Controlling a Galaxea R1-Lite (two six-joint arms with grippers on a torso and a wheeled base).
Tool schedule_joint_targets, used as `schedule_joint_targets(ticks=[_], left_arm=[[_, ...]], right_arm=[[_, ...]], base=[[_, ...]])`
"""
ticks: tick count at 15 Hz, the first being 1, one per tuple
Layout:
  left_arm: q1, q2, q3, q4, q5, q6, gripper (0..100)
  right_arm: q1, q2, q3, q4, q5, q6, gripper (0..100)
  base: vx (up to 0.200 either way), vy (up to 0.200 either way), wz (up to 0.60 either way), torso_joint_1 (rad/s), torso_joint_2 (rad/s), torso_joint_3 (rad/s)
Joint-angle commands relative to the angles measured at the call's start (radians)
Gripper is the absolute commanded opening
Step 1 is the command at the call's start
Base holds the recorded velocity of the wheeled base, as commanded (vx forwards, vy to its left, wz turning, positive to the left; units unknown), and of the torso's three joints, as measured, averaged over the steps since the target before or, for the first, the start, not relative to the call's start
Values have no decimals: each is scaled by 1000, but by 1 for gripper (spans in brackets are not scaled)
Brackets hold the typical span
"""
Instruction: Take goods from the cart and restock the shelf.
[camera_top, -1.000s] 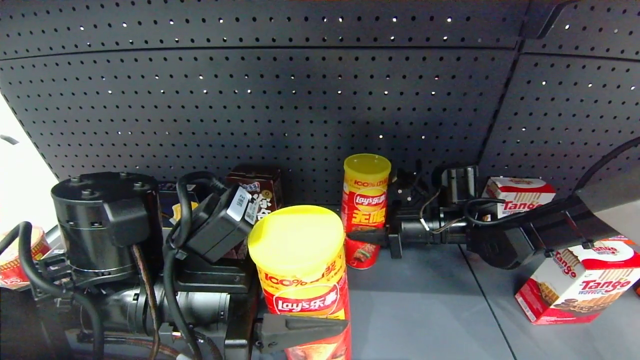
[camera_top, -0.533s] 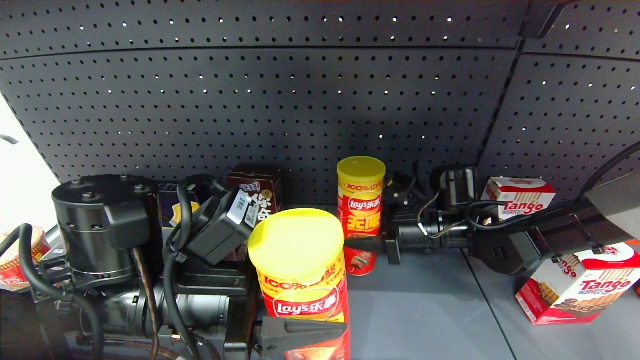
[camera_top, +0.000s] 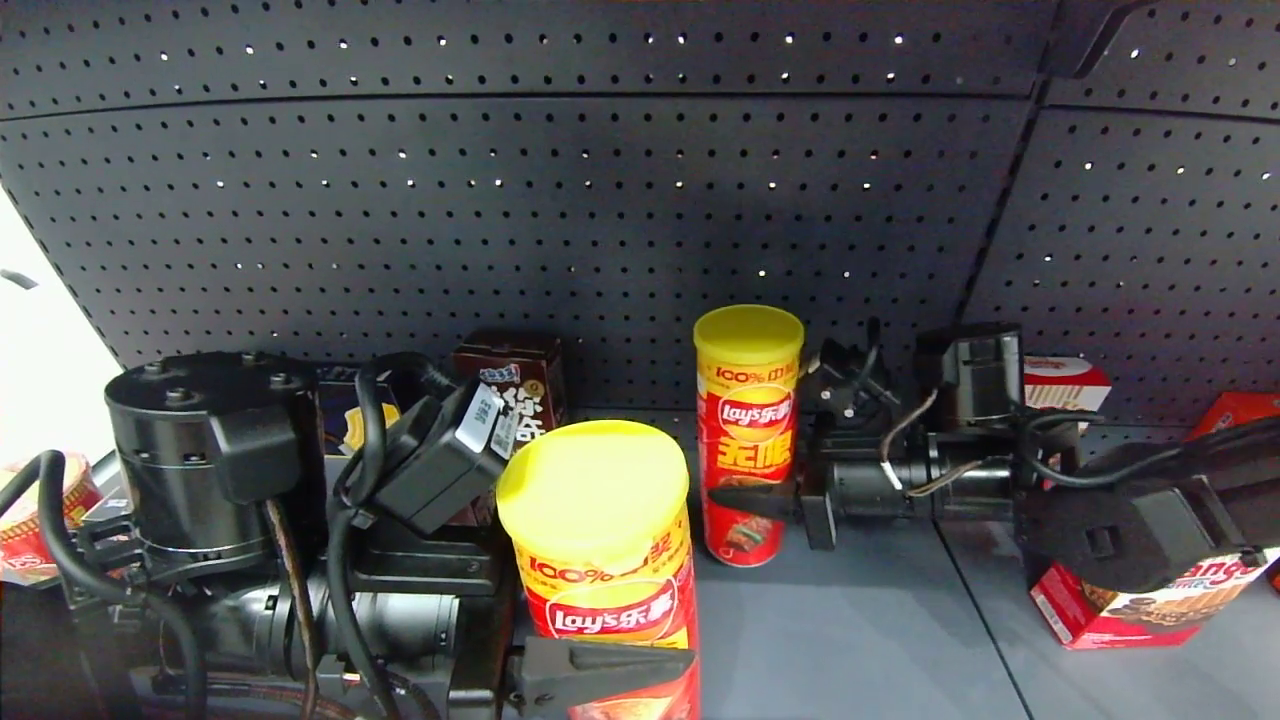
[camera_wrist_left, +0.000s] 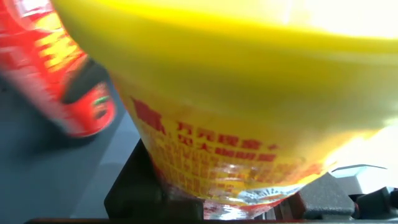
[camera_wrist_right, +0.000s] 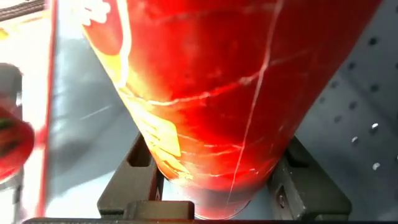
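Your right pincer (camera_top: 748, 497) is clenched on the far can (camera_top: 748, 400) of crisps, low on its red body. Over the last second it slid that can a touch toward the left pincer (camera_top: 600, 665) and then back out and slightly nearer you, while the arm behind it swung across the wafer box (camera_top: 1075, 610), which is now mostly covered. The far can stands upright with its base down at the shelf (camera_top: 850, 640), though you cannot tell from the head view whether it is touching or just above. I'd judge that you are carrying it away rather than settling it into its spot. Your left pincer has not shifted and grips the near can (camera_top: 592, 500), which is held upright on your side of the right pincer and waiting its turn. A brown carton (camera_top: 515, 375) stands beyond the left pincer against the back wall (camera_top: 600, 200). The right wrist view gives you what the head view hides: both fingers (camera_wrist_right: 130, 180) bracket the can's red body, and the perforated wall lies close past it, so little room is left to push deeper. The left wrist view shows the far can well apart from the near one, with bare shelf between them.
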Motion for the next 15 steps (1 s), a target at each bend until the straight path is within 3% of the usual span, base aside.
schedule_joint_targets(ticks=[1,3,10,15], left_arm=[[13,3,0,-2,-2,1,0],[14,10,-4,-2,-4,-1,0],[17,30,-13,0,-4,-1,0],[20,75,-57,-2,-2,-3,0]], right_arm=[[16,-115,95,-7,-1,12,0],[20,-159,163,-30,1,15,0],[51,-231,450,-357,2,112,0],[83,-228,548,-461,2,135,0]], base=[[0,0,0,0,0,0],[0,0,0,0,0,0],[0,0,0,0,0,0],[0,0,0,0,0,0]])
